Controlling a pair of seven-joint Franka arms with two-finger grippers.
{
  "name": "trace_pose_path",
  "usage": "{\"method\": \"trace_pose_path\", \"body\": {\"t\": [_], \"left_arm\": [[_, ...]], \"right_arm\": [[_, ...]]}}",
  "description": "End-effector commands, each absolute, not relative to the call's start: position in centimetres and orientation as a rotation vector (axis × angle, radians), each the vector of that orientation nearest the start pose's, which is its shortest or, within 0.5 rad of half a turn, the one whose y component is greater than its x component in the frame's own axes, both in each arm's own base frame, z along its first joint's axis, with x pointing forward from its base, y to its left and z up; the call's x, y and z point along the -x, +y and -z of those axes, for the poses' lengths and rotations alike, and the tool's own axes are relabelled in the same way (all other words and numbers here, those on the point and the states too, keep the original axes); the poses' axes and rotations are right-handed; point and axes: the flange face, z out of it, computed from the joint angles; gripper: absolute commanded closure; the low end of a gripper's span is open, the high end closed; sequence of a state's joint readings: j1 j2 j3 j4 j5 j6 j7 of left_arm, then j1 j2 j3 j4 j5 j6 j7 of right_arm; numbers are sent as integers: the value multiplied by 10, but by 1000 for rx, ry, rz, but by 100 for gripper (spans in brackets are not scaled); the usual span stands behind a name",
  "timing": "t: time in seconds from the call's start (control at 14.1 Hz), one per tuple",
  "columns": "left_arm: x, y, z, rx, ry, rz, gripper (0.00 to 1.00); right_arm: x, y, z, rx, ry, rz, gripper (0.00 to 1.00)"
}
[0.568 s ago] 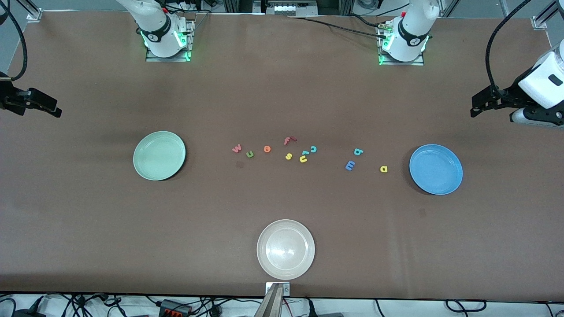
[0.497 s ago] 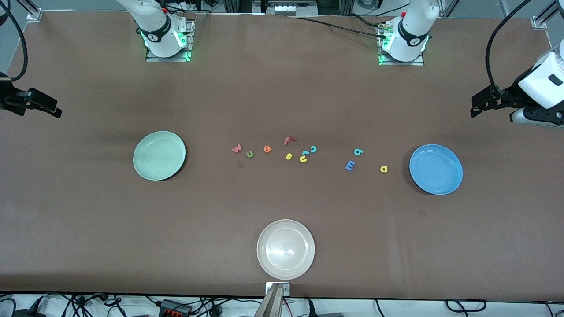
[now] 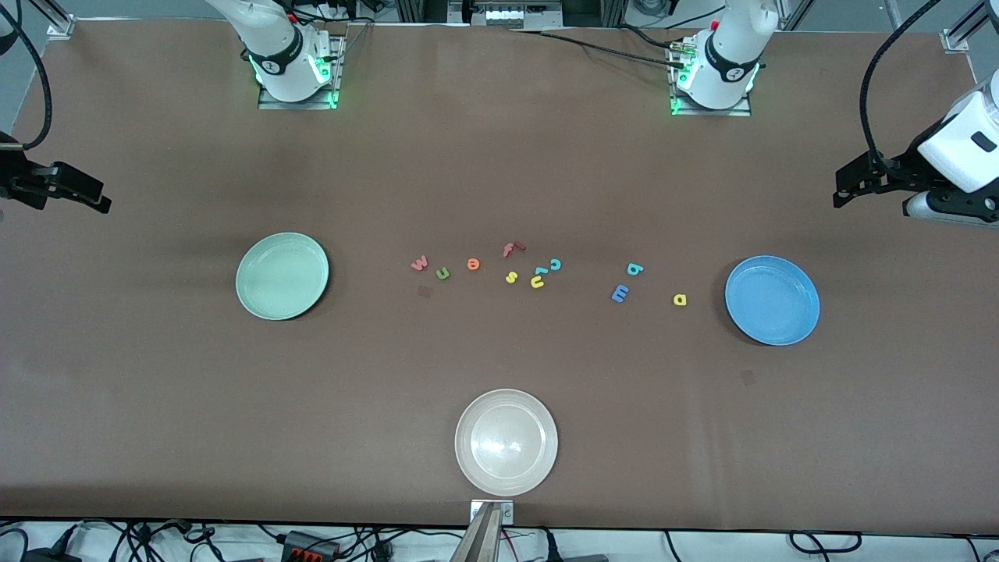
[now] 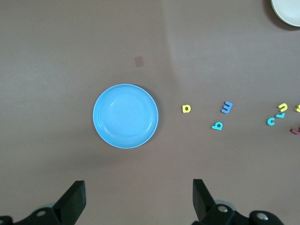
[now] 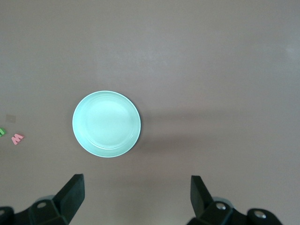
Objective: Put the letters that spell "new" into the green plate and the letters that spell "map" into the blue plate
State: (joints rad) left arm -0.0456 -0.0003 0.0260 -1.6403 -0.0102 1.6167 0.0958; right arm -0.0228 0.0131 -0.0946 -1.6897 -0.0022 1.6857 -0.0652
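You see green plate (image 3: 282,276) pale mint, blue plate (image 3: 772,300) bright, shallow rims, both bare; left gripper (image 4: 136,201), right gripper (image 5: 136,199) released, high over worktop (image 3: 499,156).

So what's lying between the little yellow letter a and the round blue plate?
Nothing: bare brown tabletop separates the yellow a from the blue plate, seen in front and left wrist views.

Matt brown table covering (image 3: 499,156), faintly creased.
Whitish-beige round plate (image 3: 506,442) glossy; round bright blue plate (image 3: 772,300) and pale mint-green plate (image 3: 282,275) smooth, satin.
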Motion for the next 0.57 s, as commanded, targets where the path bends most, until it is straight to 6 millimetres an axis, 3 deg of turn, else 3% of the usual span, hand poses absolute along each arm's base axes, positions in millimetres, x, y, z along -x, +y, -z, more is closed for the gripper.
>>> {"method": "trace_pose_path", "body": {"t": [0.0,0.28,0.5], "left_arm": [[-552,-18,-600,3161,201,-119,0],[-552,-34,-583,3165,250,-228,0],[-582,-87,-524,3184,355,-280,0]], "right_arm": [[-560,-68,-577,3153,51,1,0],[-560,-68,-574,3152,51,-19,0],[-559,-69,-574,3151,49,-23,0]]}}
